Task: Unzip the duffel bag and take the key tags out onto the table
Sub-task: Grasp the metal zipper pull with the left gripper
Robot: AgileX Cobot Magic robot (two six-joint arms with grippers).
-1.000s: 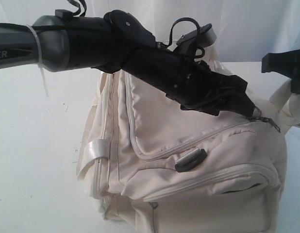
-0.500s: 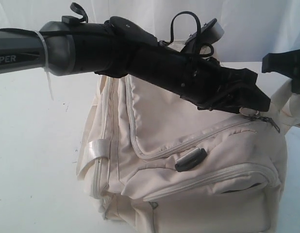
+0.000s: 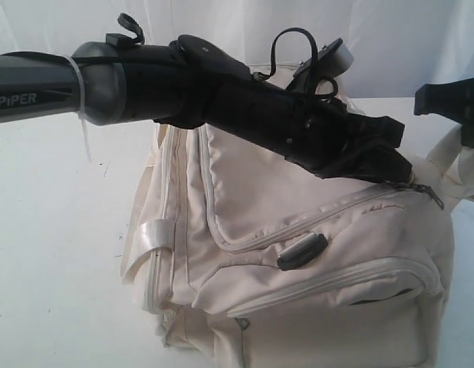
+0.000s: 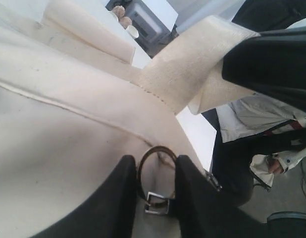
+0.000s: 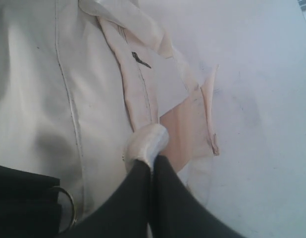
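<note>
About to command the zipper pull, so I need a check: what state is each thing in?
Cream-white fabric duffel bag: resting on white table, curved zipper shut.
Left gripper: closing on metal zipper-pull ring.
Ring: between the left gripper's open jaws, lying against the bag.
Right gripper: shut on shiny satin strap.
Key tags: not in view.

The dark grey left arm (image 3: pixel 37 88), marked PIPER, reaches across the cream duffel bag (image 3: pixel 298 222). Its black left hand (image 3: pixel 392 162) lies on the bag's top corner; how its jaws stand is hidden here. Just beyond the fingertips, a metal zipper pull (image 3: pixel 421 189) shows on the pale zipper. Below the hand, on the bag's face, sits a black tab (image 3: pixel 302 251). Past this hand, at the picture's edge, is the right hand (image 3: pixel 450 101), with a cream strap (image 3: pixel 450 165) under it. The white bench (image 3: pixel 53 261) carries the bag.
</note>
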